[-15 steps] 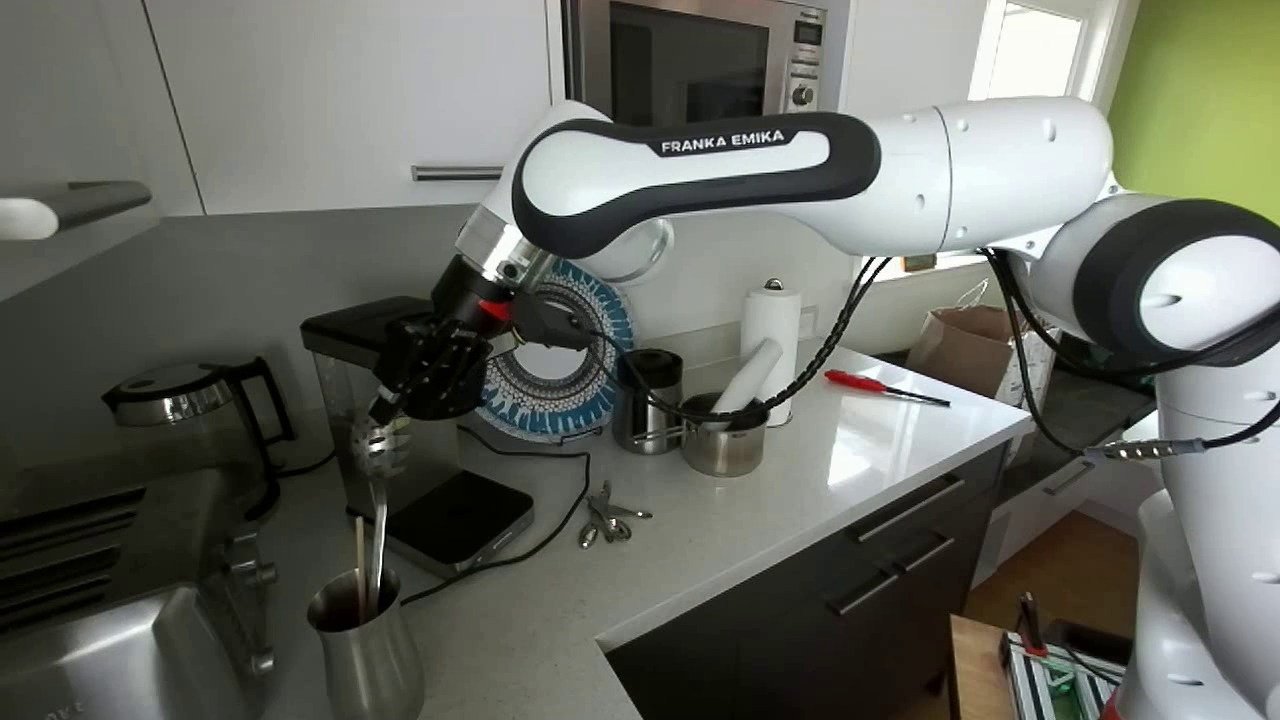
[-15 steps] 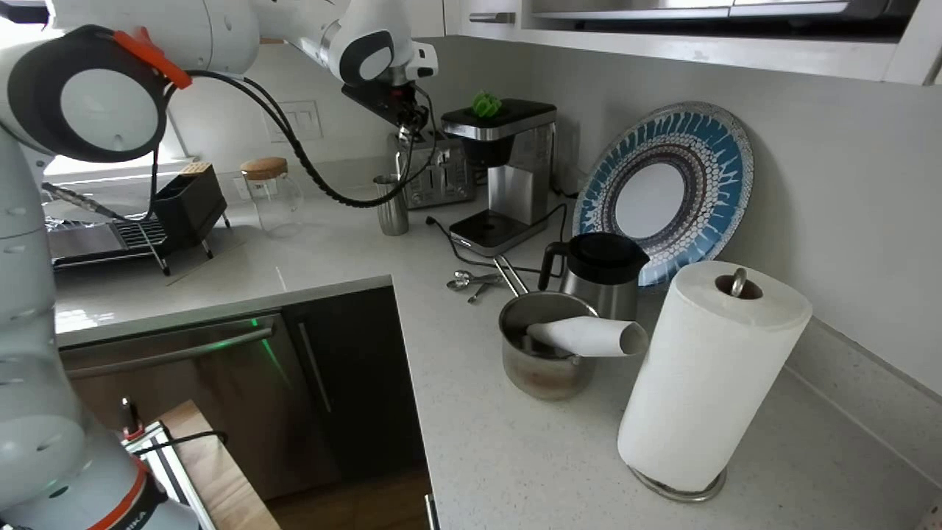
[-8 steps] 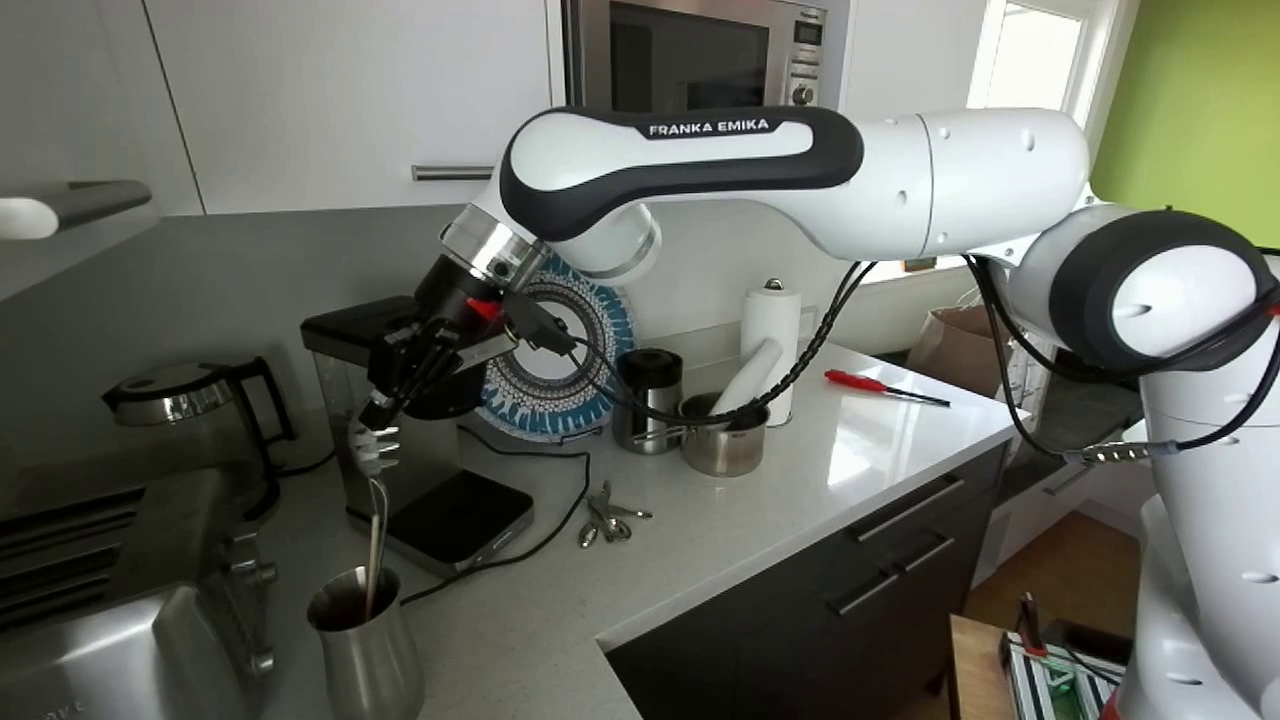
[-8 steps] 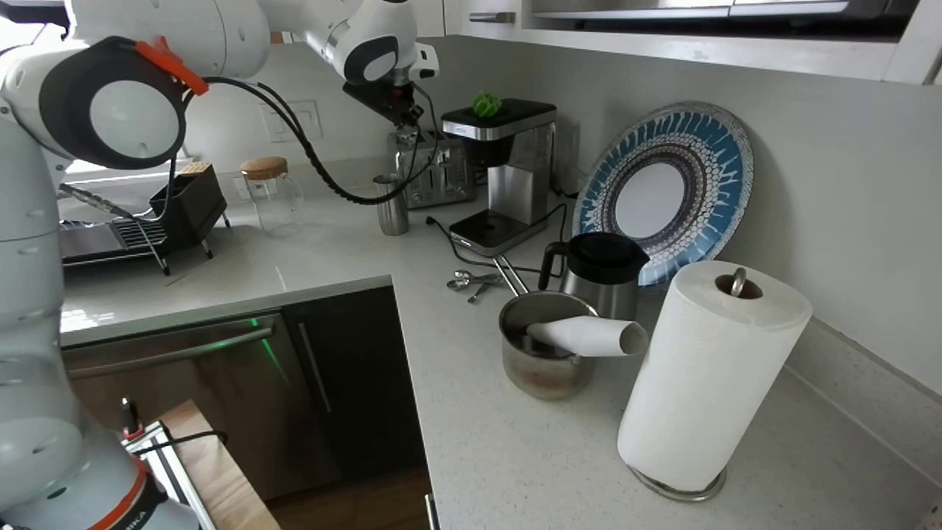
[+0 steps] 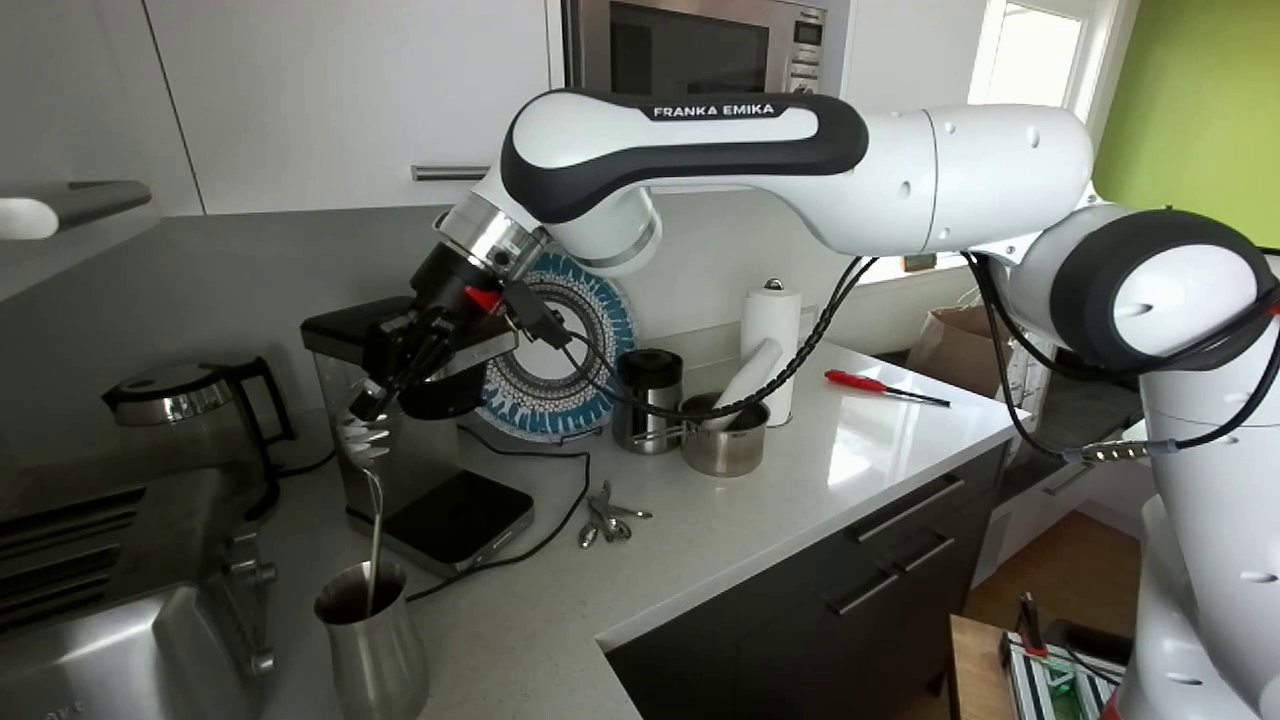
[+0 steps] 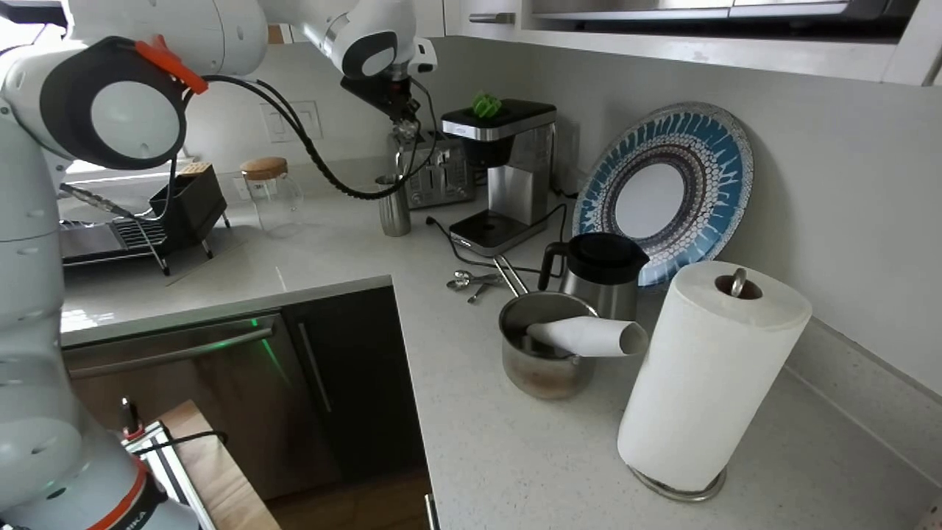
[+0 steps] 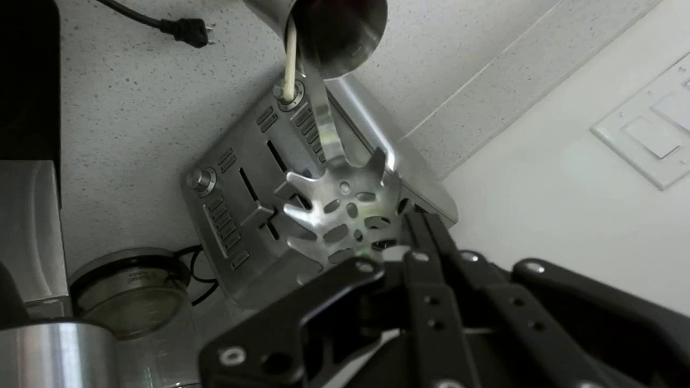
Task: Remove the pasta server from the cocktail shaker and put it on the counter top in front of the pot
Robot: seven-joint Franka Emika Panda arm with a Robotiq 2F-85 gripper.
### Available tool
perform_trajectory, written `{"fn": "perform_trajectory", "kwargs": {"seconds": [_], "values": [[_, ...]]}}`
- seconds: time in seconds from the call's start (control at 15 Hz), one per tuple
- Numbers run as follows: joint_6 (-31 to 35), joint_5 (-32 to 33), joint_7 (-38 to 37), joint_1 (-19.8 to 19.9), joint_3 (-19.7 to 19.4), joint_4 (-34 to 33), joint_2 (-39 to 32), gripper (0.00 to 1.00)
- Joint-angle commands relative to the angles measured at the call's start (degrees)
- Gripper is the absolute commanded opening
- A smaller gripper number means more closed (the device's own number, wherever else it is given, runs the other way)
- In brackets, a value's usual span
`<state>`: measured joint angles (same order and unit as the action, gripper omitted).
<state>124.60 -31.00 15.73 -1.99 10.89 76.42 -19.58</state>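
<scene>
The pasta server [image 7: 337, 175], a silvery metal spoon with toothed head and slots, stands head up in the cocktail shaker [image 5: 380, 660]. Its lower handle is hidden inside that steel cup. My gripper [image 7: 422, 216] is shut on one edge of the head, the two fingers lying close together in the wrist view. In an exterior view the fingertips [image 5: 370, 403] meet the top of the head, and the handle leans slightly. The pot [image 6: 544, 375], a steel saucepan with a rolled white sheet in it, rests on the pale counter top [image 6: 456, 442], well away from the gripper.
A thin wooden stick [image 7: 291, 70] shares the shaker. Close by stand the toaster [image 5: 150, 650] and the coffee maker [image 6: 508, 132], its black cord on the counter. Measuring spoons [image 5: 605, 520], a black-lidded carafe [image 6: 603, 258], a blue plate [image 6: 662, 221] and a paper towel roll [image 6: 714, 383] surround the pot.
The gripper has shut on the server's head and risen a little. The head has turned and moved left, then up with the fingers. The shaker has shifted slightly.
</scene>
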Motion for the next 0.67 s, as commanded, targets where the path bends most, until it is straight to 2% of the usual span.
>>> {"fn": "perform_trajectory", "kwargs": {"seconds": [0.0, 0.6], "values": [[-0.1, -1.9, 2.5, 0.5, 0.8, 0.4, 1.5, 0.01], [3.2, 0.2, 1.1, -1.1, 1.4, 4.0, 10.5, 0.01]]}}
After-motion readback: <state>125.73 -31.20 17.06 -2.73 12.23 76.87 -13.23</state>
